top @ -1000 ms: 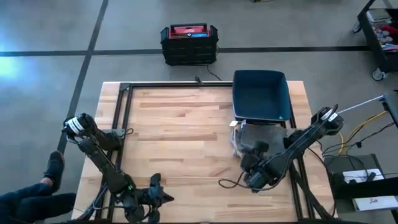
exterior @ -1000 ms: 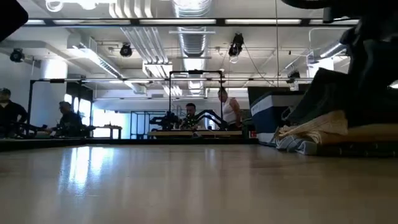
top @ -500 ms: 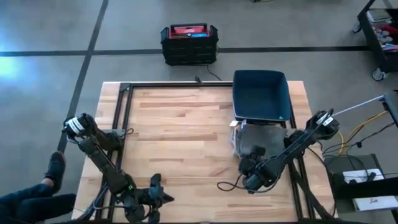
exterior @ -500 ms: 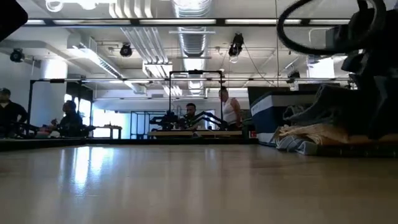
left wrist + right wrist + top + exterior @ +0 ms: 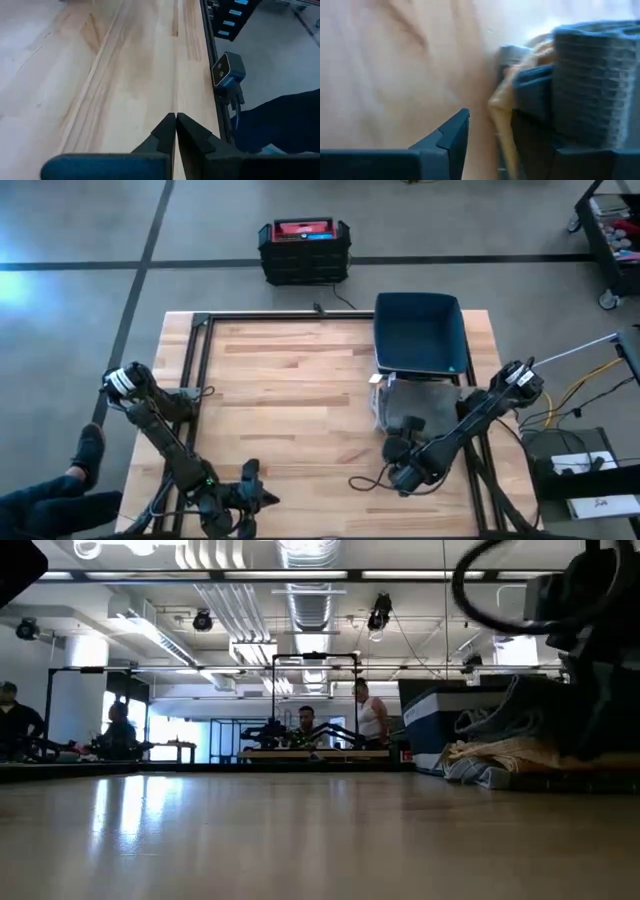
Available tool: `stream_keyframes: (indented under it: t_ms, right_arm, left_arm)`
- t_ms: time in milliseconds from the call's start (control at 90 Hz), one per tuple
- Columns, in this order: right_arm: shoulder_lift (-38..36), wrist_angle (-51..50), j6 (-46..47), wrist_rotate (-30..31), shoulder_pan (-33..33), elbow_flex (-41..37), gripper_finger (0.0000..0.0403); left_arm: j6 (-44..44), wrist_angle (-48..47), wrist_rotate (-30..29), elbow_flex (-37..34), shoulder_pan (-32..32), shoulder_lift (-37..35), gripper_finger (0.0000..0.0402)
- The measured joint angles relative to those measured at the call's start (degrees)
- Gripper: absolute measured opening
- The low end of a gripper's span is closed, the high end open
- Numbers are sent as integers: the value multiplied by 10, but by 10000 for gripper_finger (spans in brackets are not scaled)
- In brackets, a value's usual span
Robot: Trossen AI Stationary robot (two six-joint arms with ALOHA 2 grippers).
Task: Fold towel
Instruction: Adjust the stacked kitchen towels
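A pile of towels [image 5: 415,408] lies on the table's right side, just before a blue bin [image 5: 418,332]. A ribbed grey towel [image 5: 592,75] is on top, with a beige one [image 5: 500,754] under it. My right gripper [image 5: 396,446] is at the pile's near left corner, low over the wood. It is open, and the beige edge [image 5: 501,117] shows between its fingers. My left gripper [image 5: 176,125] is shut on nothing at the table's near left edge [image 5: 246,496]. My right gripper has one finger [image 5: 535,95] close against the grey towel's side [image 5: 570,85] and the other finger [image 5: 452,137] over bare wood. The picture is blurred there, so I cannot tell whether the fingers touch the pile.
The bin's wall [image 5: 440,720] stands behind the pile. A black and red case [image 5: 304,250] sits on the floor beyond the far edge. A small camera [image 5: 227,70] hangs at the near edge, and a person's leg [image 5: 45,502] is beside it. Bare wood [image 5: 290,400] fills the left and middle.
A second ago a part of the grey towel stood lifted high at my right gripper. That part still stands up. My right gripper has gone down and a little toward the table's near left.
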Motion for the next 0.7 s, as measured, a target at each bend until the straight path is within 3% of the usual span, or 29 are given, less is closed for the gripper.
stream_keyframes:
  t_ms: [167,400,511,700]
  right_arm:
    - [9,25,-7,2,-15,-10,120]
    - [12,151,-132,49,-20,-11,106]
    - [10,130,-148,27,-20,-7,98]
    - [-5,36,-77,-28,1,7,80]
  left_arm:
    - [0,2,0,0,0,0,1]
    - [0,4,0,0,0,0,1]
    - [0,4,-1,0,0,0,1]
    - [0,4,-1,0,0,0,1]
